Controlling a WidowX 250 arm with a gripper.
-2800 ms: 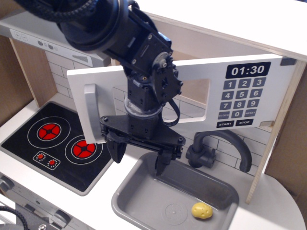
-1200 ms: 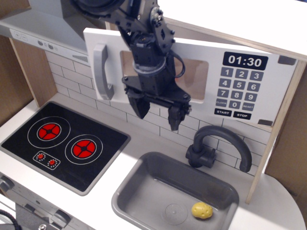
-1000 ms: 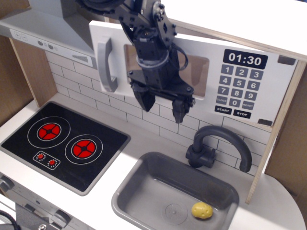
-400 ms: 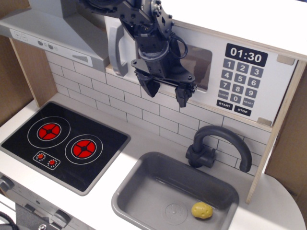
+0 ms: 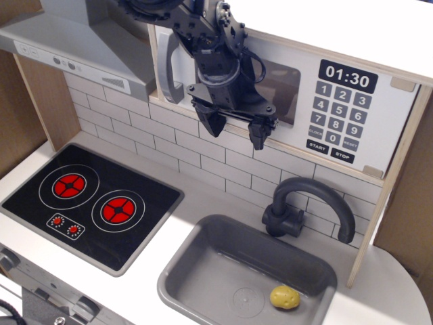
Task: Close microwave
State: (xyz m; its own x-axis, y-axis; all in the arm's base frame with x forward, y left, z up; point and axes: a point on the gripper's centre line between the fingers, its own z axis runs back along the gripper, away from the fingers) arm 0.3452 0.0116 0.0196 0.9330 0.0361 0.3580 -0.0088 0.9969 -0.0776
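Observation:
The pale wood microwave (image 5: 379, 122) sits above the tiled back wall. Its wide white door lies flush with the front, with the grey vertical handle (image 5: 170, 68) at its left, the window (image 5: 281, 84) and the black keypad (image 5: 339, 115) with the 01:30 display. My black gripper (image 5: 235, 128) hangs in front of the door's left half, fingers pointing down just below the door's lower edge. The fingers are spread and hold nothing.
A grey slanted range hood (image 5: 74, 44) is at the upper left. A black hob with two red burners (image 5: 91, 203) is at the lower left. A grey sink (image 5: 203, 284) holds a yellow toy (image 5: 285, 296). A dark curved faucet (image 5: 308, 203) stands behind it.
The door has swung from partly open to flush against the microwave front. My gripper moved back from above the sink with the door.

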